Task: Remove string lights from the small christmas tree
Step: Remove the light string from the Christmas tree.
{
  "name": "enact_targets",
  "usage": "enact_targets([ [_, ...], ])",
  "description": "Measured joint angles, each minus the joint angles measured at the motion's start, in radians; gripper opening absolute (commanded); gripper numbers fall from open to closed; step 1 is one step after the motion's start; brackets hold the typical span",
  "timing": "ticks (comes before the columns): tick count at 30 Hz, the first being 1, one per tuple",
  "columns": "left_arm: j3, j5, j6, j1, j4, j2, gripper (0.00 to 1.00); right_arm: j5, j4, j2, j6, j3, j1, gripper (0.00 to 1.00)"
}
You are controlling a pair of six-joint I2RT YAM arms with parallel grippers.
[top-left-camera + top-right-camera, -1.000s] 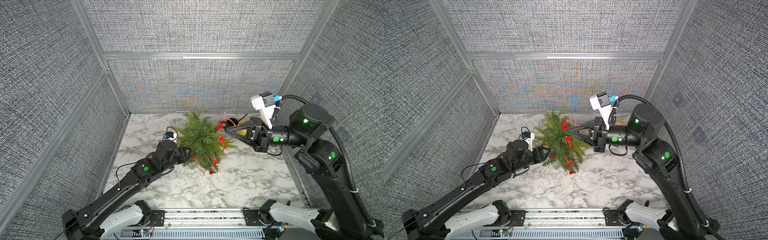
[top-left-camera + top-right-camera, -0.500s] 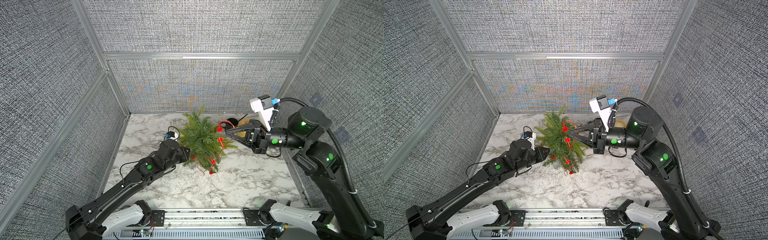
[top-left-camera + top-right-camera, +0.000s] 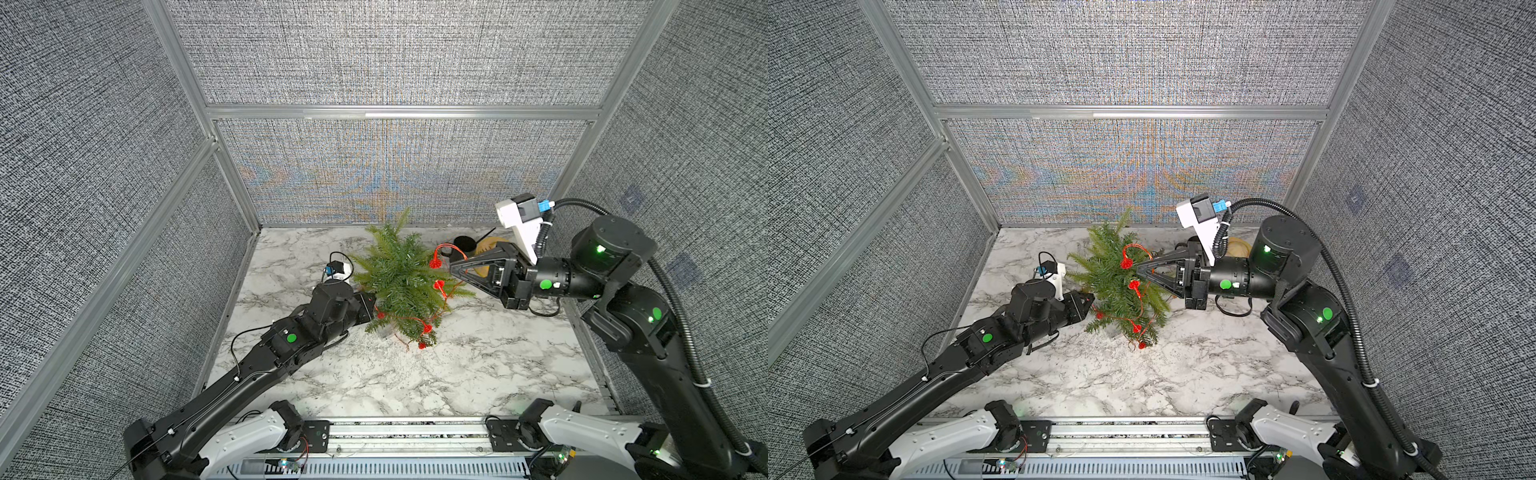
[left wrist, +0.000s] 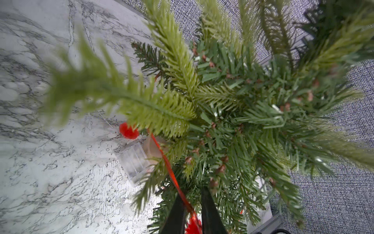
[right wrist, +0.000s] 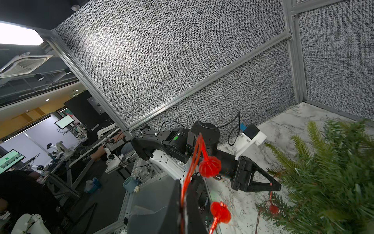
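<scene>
The small christmas tree (image 3: 401, 280) (image 3: 1115, 286) stands at the back middle of the marble table, with the string lights (image 3: 439, 285) (image 3: 1133, 285) draped over its right side. My right gripper (image 3: 451, 266) (image 5: 183, 204) is shut on a raised loop of the red wire beside the treetop. At the tree's lower left edge, my left gripper (image 3: 372, 305) (image 4: 192, 210) is partly closed around the wire next to a red bulb. The lights' clear plastic box (image 4: 134, 160) lies on the table at the tree's foot.
A black mug (image 3: 463, 243) and a tan round object (image 3: 490, 249) sit behind my right gripper near the back wall. Grey fabric walls close in the table on three sides. Open marble (image 3: 415, 374) lies in front of the tree.
My left gripper has partly closed around the wire at the tree's lower left. My right gripper has dropped slightly with the loop still in it.
</scene>
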Motion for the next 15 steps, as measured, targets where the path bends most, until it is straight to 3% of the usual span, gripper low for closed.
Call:
enact_targets([
  [3, 0.0, 0.0, 0.001, 0.0, -0.001, -0.007, 0.01, 0.0, 0.005, -0.001, 0.0, -0.008, 0.0, 0.0],
  [15, 0.024, -0.043, 0.08, 0.0, -0.059, -0.049, 0.0, 0.026, 0.013, -0.024, 0.0, -0.114, 0.002, 0.0],
])
